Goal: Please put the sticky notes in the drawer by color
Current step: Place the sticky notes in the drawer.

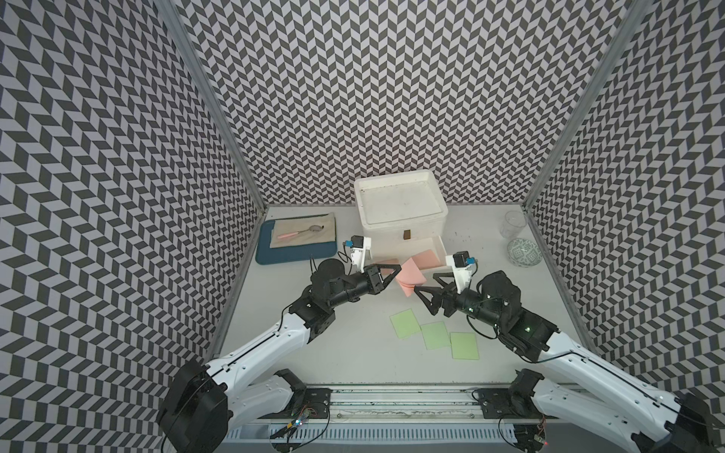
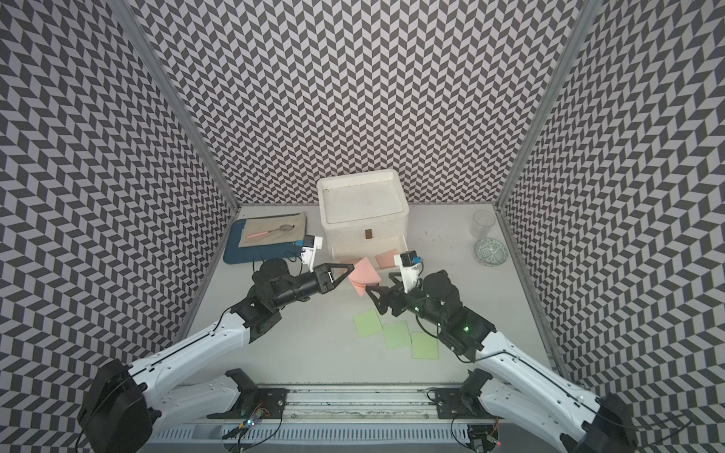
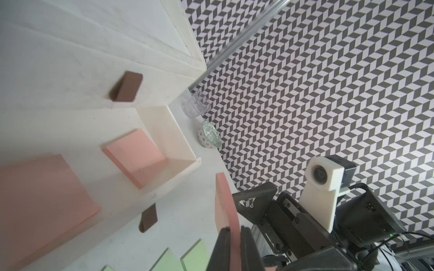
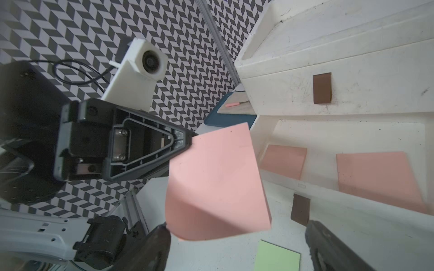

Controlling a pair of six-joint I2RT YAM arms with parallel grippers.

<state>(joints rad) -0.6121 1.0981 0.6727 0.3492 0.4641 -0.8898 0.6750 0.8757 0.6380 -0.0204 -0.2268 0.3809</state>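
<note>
- The drawer unit [image 1: 400, 225] stands at the middle of the back edge of the desk [image 1: 333, 353]. Its open drawer [image 1: 442, 246] is pulled out toward the front edge.
- Two pink notes [image 4: 284, 160] lie flat inside the open drawer, side by side and not touching.
- The held pink note [image 1: 410, 276] hangs in the air just in front of the open drawer. The left gripper [image 1: 397, 271] has its jaws clamped together on one corner of this note.
- The right gripper [image 1: 427, 283] is at the lower corner of the same note with its jaws wide apart, gripping nothing. I cannot tell whether one jaw touches the paper.
- Three green notes [image 1: 435, 335] lie on the desk between its middle and its front edge, in a slanted row with their corners close together. They are not sorted yet.
- In my judgement the pink group is almost finished, with only the held note left to go in. The whole green group remains and needs a different drawer.
- No blue notes appear in any view. They may lie inside a closed drawer, but I cannot tell.
- The inside of the closed top drawer is hidden, and the open drawer covers anything below it.
</note>
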